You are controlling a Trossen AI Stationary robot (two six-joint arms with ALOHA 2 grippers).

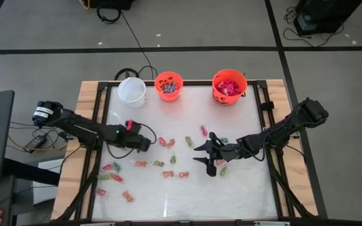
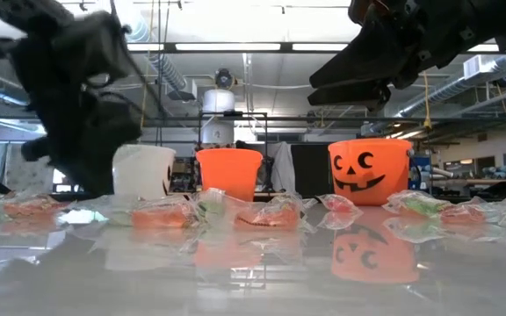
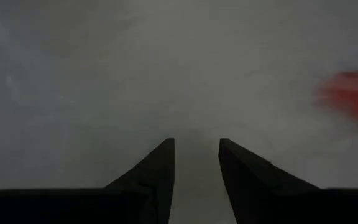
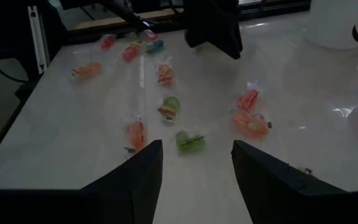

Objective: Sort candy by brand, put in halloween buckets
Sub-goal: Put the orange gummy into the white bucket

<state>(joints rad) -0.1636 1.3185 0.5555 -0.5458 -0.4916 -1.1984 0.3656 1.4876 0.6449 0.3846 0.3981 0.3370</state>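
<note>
Three halloween buckets stand at the table's far edge: a white one (image 1: pixel 131 90), a small orange one (image 1: pixel 168 86) and a larger orange one (image 1: pixel 229 86) with a jack-o'-lantern face (image 2: pixel 369 171). Both orange buckets hold candy. Several wrapped candy pieces lie loose on the table's middle and near left (image 1: pixel 166 142) (image 1: pixel 110 168) (image 4: pixel 168 107). My left gripper (image 1: pixel 149 144) (image 3: pixel 196 149) hovers left of the middle pieces, its fingers a little apart with nothing between them. My right gripper (image 1: pixel 201 158) (image 4: pixel 197 155) hangs open above the table, right of the candy, and holds nothing.
A black frame (image 1: pixel 105 113) runs round the glossy table top. Cables lie beyond the table's far left corner (image 1: pixel 127 72). In the right wrist view the left arm (image 4: pixel 213 28) stands beyond the candy. Bare table lies near the front edge (image 1: pixel 187 201).
</note>
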